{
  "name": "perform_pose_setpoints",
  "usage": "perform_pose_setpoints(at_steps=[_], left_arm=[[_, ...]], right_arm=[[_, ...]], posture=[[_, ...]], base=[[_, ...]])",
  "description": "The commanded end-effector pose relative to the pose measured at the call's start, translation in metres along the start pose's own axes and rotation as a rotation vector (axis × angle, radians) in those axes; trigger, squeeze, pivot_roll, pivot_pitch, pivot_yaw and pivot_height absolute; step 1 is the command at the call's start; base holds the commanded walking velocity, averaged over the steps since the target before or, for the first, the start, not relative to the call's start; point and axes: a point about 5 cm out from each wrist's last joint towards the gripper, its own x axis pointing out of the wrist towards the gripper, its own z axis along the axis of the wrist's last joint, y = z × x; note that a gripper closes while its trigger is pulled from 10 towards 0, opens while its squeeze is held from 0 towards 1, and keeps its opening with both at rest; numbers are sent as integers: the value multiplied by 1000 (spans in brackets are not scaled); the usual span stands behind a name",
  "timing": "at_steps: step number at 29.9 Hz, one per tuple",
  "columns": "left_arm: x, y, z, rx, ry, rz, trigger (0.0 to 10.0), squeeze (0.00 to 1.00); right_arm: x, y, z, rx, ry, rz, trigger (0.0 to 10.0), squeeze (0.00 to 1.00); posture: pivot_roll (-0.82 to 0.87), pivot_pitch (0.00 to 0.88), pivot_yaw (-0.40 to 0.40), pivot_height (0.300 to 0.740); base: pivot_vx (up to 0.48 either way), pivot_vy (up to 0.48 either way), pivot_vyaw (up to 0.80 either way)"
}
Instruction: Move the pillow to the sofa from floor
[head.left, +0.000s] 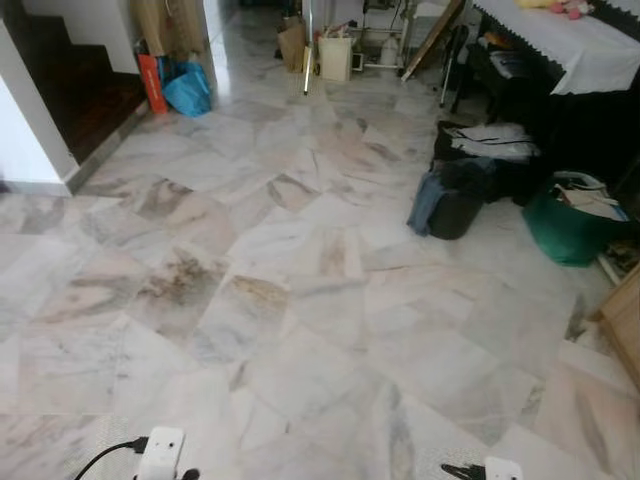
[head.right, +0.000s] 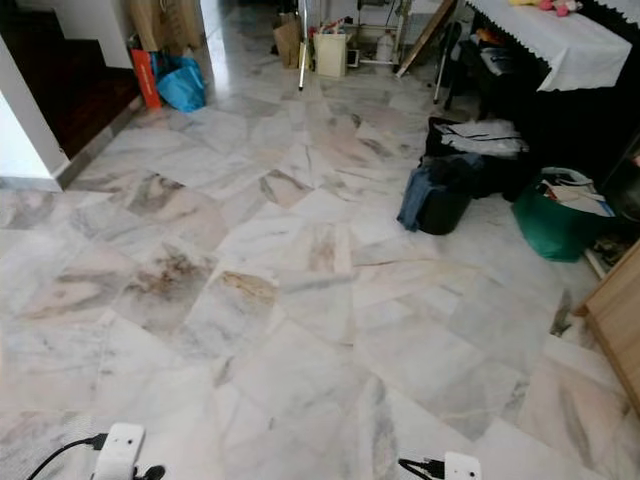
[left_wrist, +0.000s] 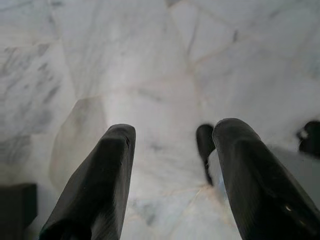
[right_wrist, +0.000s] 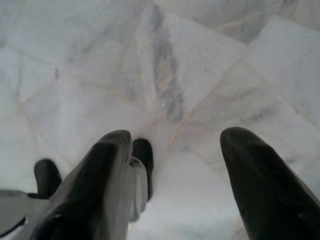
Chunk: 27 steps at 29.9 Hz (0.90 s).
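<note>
1. Both grippers hang low at the robot's sides, pointing down at the pale veined marble floor (head.left: 300, 300). The left gripper (left_wrist: 170, 150) has its two black fingers spread apart with nothing between them, and the right gripper (right_wrist: 175, 160) is likewise parted and empty. That suits walking or searching, since there is nothing within reach to grasp.

2. No pillow can be made out in these views, and no sofa either. I judge the task is at its searching stage, so the head camera looks forward and down across the open floor.

3. Clutter sits along the edges of the room, which leaves the middle free to walk through:
   - a black bag with blue cloth draped on it (head.left: 450, 200) and a green fabric bag stuffed with papers (head.left: 570, 225) lie on the right, beside a dark table under a white lace-edged cloth (head.left: 575, 45);
   - a bright blue plastic bag (head.left: 187, 88) leans by a red carton near the dark stairwell on the far left.

4. Next likely need: turning or walking on until the pillow comes into sight.
</note>
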Motion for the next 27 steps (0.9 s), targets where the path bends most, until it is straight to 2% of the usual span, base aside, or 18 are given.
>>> perform_pose_setpoints(at_steps=[1,6,10,15,27], left_arm=[[-4,8,-11,8,38,6,10000,0],[-5,14,-13,1,41,14,10000,0],[-5,14,-13,-7,45,19,10000,0],[-4,10,-14,-29,48,21,10000,0],[1,-17,-8,-23,34,-26,10000,0]], right_arm=[[0,-3,-1,18,13,-19,10000,0],[0,-4,1,34,-4,-8,10000,0],[-1,-6,3,-1,-8,-11,10000,0],[-1,-10,3,-15,-3,-18,10000,0],[-1,-8,0,-16,3,-12,10000,0]], posture=[[41,0,7,740],[38,0,3,740],[45,0,-7,740],[57,0,-20,740],[48,0,-24,740]], base=[[0,0,0],[0,0,0],[0,0,109],[0,0,800],[0,0,800]])
